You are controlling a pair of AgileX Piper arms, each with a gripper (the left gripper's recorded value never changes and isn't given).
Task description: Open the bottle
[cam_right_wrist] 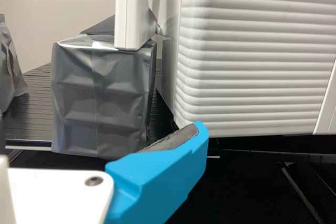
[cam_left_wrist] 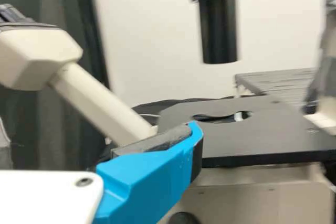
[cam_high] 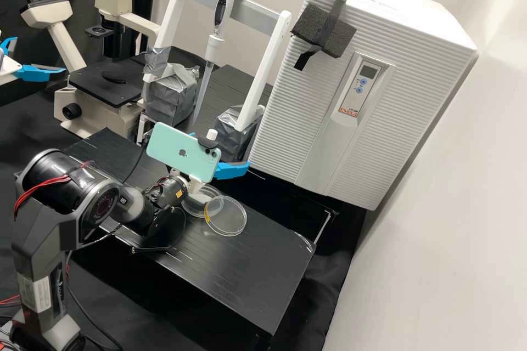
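Observation:
A small white clamp knob pokes up at the top edge of the mint-green phone point(cam_high: 184, 152) mounted on my right arm's wrist. My right gripper point(cam_high: 222, 154) hovers over the black platform near the ribbed white appliance, apparently open with nothing in it. One blue finger point(cam_right_wrist: 168, 166) points at a foil-wrapped block point(cam_right_wrist: 102, 103). My left gripper point(cam_high: 33, 57) is at the far left beside the microscope, its blue fingers spread apart and empty. Its finger point(cam_left_wrist: 152, 171) is in front of the microscope stage point(cam_left_wrist: 247, 129).
Two clear petri dishes point(cam_high: 225, 216) lie on the black platform point(cam_high: 247, 269) under my right wrist. A pipette point(cam_high: 214, 49) hangs from a white stand on foil-wrapped feet point(cam_high: 170, 93). The beige microscope point(cam_high: 93, 88) stands back left and the white appliance point(cam_high: 362, 82) on the right.

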